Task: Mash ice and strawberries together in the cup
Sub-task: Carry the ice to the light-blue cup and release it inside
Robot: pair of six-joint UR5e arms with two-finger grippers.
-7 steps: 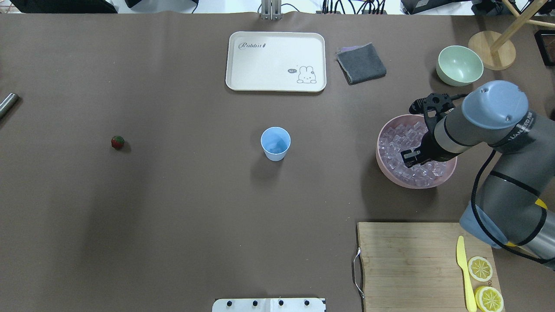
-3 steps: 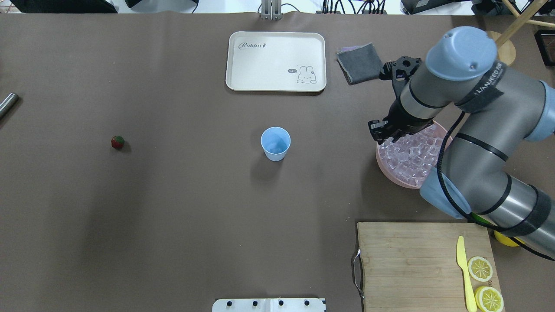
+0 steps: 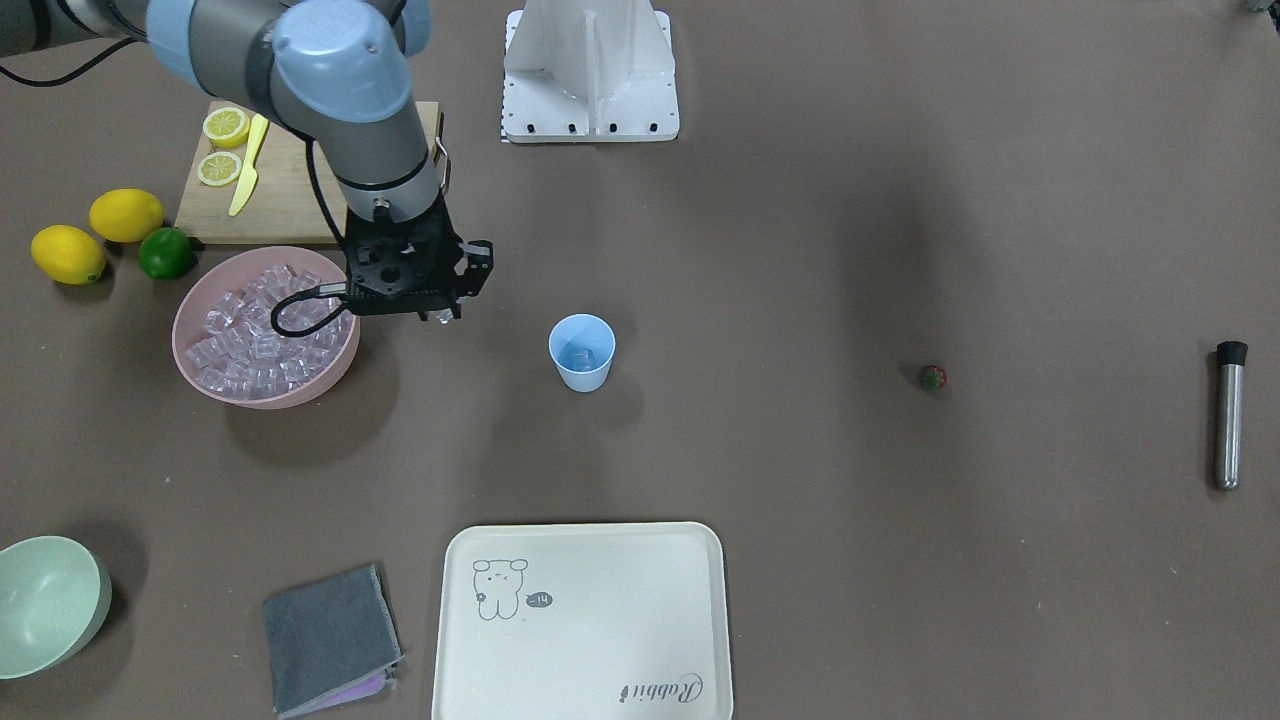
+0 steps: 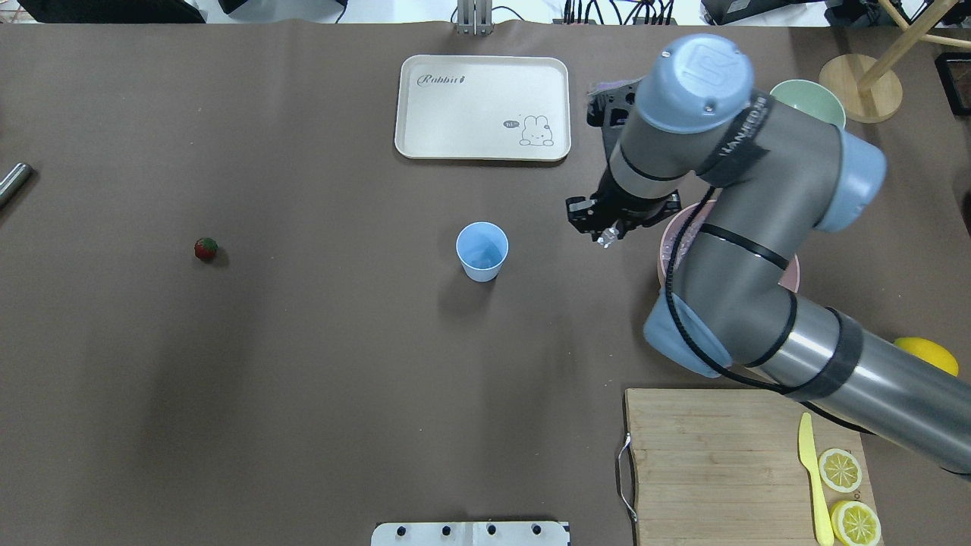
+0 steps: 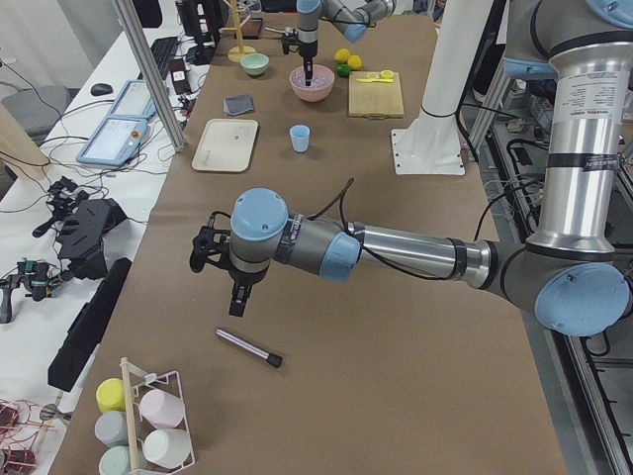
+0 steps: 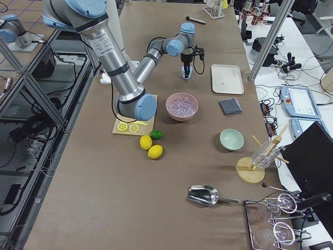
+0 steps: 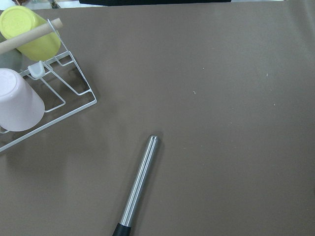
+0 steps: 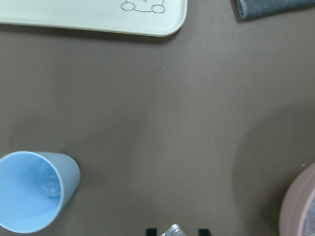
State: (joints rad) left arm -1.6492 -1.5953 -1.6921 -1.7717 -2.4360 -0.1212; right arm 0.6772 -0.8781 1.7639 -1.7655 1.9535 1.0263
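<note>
My right tool (image 4: 604, 235) is clamped on one ice cube (image 4: 606, 243). The cup (image 4: 482, 251) stands upright to its left, well apart, with bare surface (image 4: 546, 254) between them.

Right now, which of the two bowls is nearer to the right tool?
The pink bowl, full of ice; the pale green bowl stands farther off and holds nothing.

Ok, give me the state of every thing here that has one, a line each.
right gripper, shut on an ice cube, held in the air.
cup, upright, some ice inside.
pink bowl, upright, full of ice cubes.
strawberry, whole, unheld.
left gripper, open or shut cannot be told.
metal rod, lying flat, unheld.
green bowl, upright, empty.
</note>
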